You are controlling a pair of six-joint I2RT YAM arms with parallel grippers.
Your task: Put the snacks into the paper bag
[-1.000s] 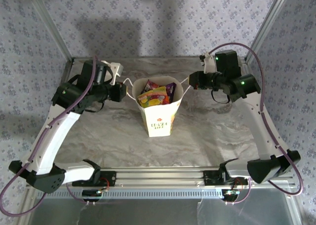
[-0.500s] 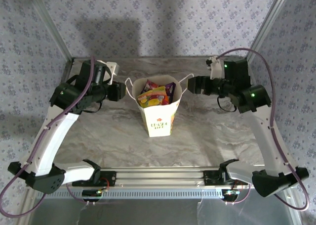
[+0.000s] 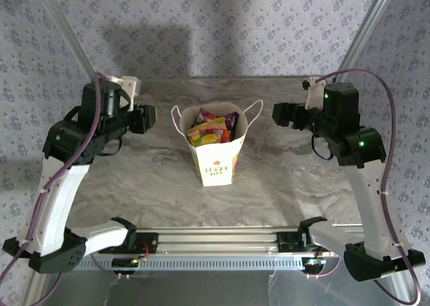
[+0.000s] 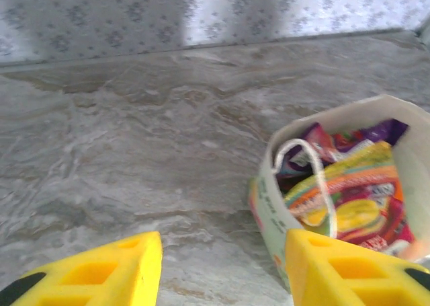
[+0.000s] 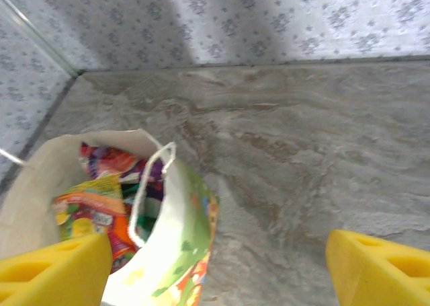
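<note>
Counting the snack packets point(image 3: 213, 130) is the tricky bit here, since they're all stuffed in the paper bag point(image 3: 216, 159) and overlap each other. From the overhead view I can pick out a red-orange one, a yellow-green one and a purple one showing at the mouth. That makes at least three, but whatever sits lower down is hidden by the bag walls, so I can't give a real total. The lettering on the front of the bag is too small to read.

There's one bag, standing upright around the middle of the bench point(image 3: 295, 178). It has two white cord handles point(image 4: 322, 185), one looping out at each side of the rim.

Two arms, two hands. The left hand point(image 3: 149, 118) is off to the bag's left and the right hand point(image 3: 282, 112) off to its right, both apart from it and not touching.

In the left wrist view the two yellow fingers point(image 4: 94, 272) are chopped off by the bottom edge. They're spread wide with bare bench between them, gripping nothing, and the bag is cut off at the right edge. The right wrist view is much the same: the yellow fingers point(image 5: 383, 262) sit far apart in the bottom corners, nothing is pinched, and the bag's lower part is cropped off.
</note>
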